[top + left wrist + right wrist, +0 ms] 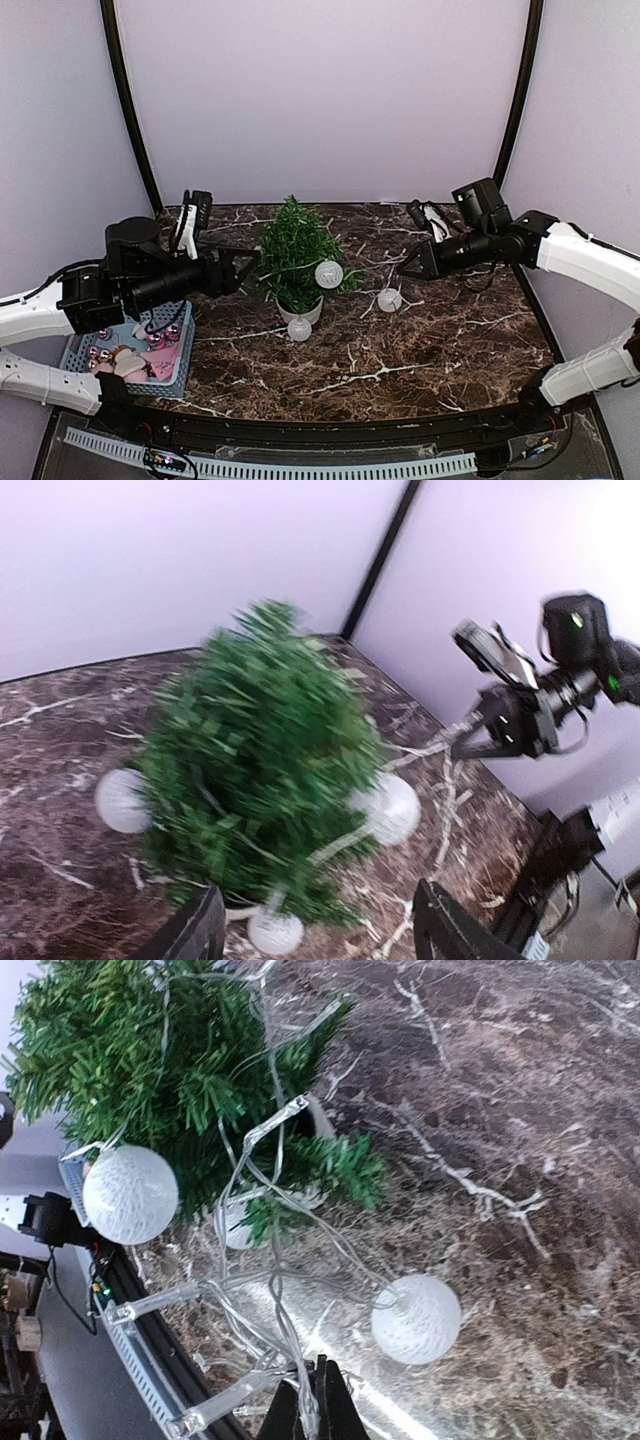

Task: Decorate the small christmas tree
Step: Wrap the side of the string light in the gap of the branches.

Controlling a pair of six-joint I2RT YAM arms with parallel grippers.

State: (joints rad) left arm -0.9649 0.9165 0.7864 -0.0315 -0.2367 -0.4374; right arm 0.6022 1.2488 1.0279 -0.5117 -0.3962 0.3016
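The small christmas tree (295,250) stands in its white pot mid-table; it also shows in the left wrist view (255,755) and the right wrist view (150,1060). A clear-wire light string with white balls (328,273) drapes over it; one ball (389,299) hangs off to the right and one (299,329) lies by the pot. My right gripper (407,270) is shut on the light string (290,1360), right of the tree. My left gripper (243,266) is open and empty, just left of the tree, fingers (190,935) apart.
A blue basket (135,355) with pink baubles and other ornaments sits at the near left beside the left arm. Black frame posts stand at the back corners. The marble tabletop (420,350) ends at a rail at the front.
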